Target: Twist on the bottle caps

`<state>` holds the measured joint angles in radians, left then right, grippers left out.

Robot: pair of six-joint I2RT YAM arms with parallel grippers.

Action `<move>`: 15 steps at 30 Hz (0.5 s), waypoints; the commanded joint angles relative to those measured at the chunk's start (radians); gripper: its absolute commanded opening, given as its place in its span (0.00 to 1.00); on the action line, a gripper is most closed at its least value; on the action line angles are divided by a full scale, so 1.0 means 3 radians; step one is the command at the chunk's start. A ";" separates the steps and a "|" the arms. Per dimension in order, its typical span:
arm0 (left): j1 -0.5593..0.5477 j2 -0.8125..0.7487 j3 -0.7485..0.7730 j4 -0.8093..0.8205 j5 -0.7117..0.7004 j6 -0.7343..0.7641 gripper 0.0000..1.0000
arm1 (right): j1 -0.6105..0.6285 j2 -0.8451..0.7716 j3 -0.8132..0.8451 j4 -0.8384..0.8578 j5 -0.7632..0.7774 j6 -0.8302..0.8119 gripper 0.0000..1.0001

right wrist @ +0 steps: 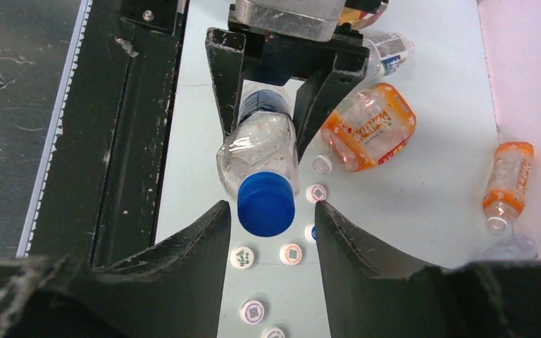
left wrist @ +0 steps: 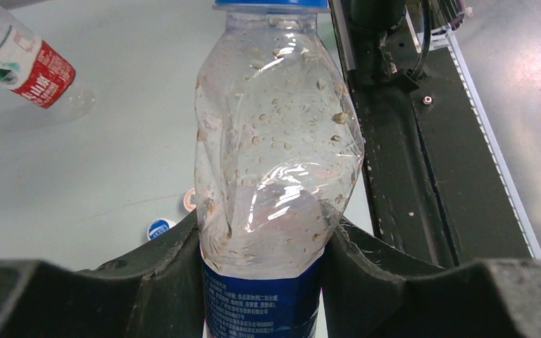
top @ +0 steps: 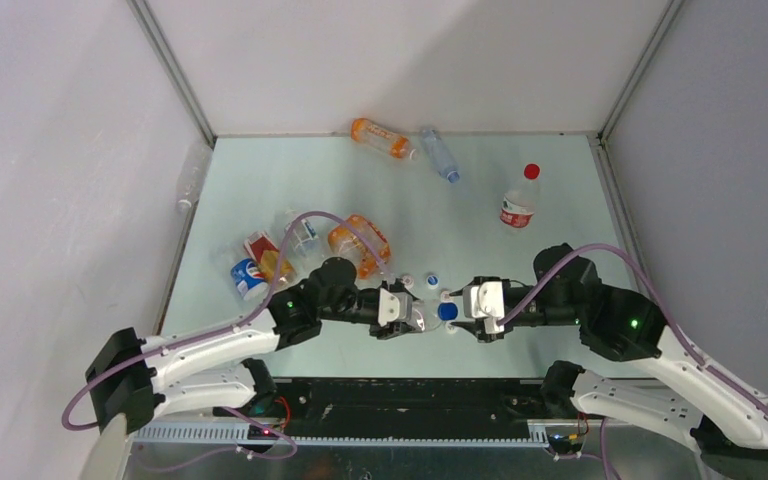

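My left gripper is shut on a clear bottle with a dark blue label, held level above the table's near edge. A blue cap sits on its neck, facing the right arm. My right gripper is open, one finger on each side of that cap with a gap showing on both sides. Several loose white caps lie on the table under the cap, and a blue-printed one lies beside the left fingers.
An orange-labelled bottle, a Pepsi bottle and a red-labelled one lie at the left. At the back lie an orange bottle and a clear one. A red-capped bottle stands at the right. The black rail runs close by.
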<state>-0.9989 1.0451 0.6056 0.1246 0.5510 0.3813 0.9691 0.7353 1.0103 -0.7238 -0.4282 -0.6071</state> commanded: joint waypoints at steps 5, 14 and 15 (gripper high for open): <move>0.0016 0.0007 0.0199 0.0028 0.0132 0.0014 0.25 | 0.0036 0.0164 0.0017 0.0020 -0.0142 -0.0135 0.45; 0.0016 -0.0010 0.0185 0.0085 -0.0044 0.0075 0.25 | 0.0038 0.0293 0.0016 0.0062 -0.0066 0.0091 0.14; 0.0016 -0.0018 0.0167 0.0106 -0.0102 0.0091 0.25 | 0.0037 0.0305 0.0017 0.0119 -0.0038 0.0163 0.12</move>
<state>-0.9989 1.0531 0.6292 0.0937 0.5594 0.3862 0.9733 0.8097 1.0103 -0.7261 -0.4469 -0.6308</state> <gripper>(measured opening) 0.533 0.362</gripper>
